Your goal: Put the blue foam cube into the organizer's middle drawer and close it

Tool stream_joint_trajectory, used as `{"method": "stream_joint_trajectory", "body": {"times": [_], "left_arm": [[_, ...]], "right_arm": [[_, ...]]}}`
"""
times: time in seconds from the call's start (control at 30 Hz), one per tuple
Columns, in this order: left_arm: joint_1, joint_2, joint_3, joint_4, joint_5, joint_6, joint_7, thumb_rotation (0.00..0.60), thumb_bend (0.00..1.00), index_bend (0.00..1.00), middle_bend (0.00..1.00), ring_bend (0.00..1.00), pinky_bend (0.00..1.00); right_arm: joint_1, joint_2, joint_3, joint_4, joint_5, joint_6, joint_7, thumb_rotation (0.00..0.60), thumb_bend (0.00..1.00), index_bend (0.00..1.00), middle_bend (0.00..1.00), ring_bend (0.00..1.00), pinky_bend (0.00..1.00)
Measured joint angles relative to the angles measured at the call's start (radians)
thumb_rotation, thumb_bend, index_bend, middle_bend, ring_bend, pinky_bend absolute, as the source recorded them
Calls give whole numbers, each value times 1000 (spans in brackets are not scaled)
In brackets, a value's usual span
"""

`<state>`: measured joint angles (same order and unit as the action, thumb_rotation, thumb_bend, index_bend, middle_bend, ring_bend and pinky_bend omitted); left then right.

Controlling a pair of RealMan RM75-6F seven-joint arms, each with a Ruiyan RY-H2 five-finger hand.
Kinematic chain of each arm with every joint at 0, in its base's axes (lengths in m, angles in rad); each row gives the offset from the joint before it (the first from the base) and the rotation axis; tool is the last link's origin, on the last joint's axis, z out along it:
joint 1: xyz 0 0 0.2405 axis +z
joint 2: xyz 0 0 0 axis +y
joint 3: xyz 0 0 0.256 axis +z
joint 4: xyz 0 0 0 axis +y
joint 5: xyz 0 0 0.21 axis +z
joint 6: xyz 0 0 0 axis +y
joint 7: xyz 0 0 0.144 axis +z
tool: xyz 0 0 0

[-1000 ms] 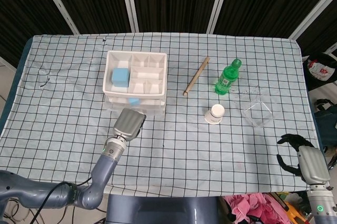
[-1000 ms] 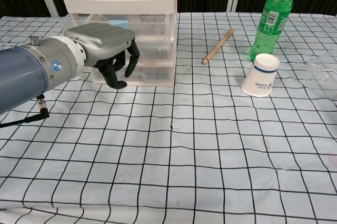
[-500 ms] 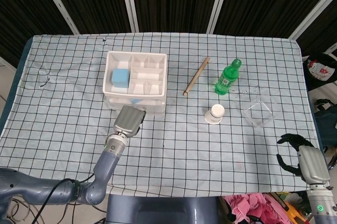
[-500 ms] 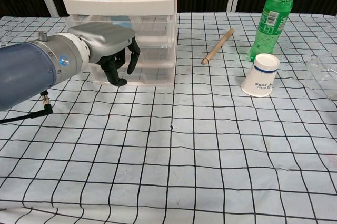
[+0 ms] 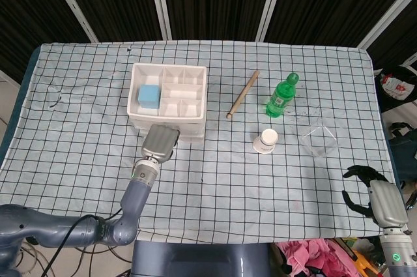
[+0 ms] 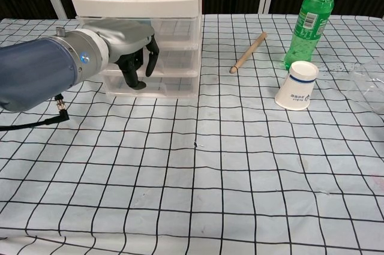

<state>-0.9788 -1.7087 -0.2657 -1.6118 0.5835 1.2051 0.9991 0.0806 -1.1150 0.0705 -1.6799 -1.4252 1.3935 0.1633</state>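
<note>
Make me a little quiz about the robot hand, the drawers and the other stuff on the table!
1. True or false: the green bottle is lying on its side.
2. Which hand is at the front of the drawer organizer? A) left hand B) right hand
3. Fill in: the paper cup sits on the checked table just in front of the ____.

Key
1. False, it stands upright.
2. A. The right hand hangs off the table's near right corner, holding nothing.
3. Green bottle. The wooden stick lies further left.
</note>
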Motion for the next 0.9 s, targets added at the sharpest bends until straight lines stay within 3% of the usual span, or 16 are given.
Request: {"method": "stream_joint_trajectory", "body": {"times": [0.9], "left_arm": [[-34,-5,-14,31,-52,18,5,600,295,563,889,876,869]], "right_arm": [[0,2,-1,-2,-3,1,1,600,323,410,277,204,263]]}}
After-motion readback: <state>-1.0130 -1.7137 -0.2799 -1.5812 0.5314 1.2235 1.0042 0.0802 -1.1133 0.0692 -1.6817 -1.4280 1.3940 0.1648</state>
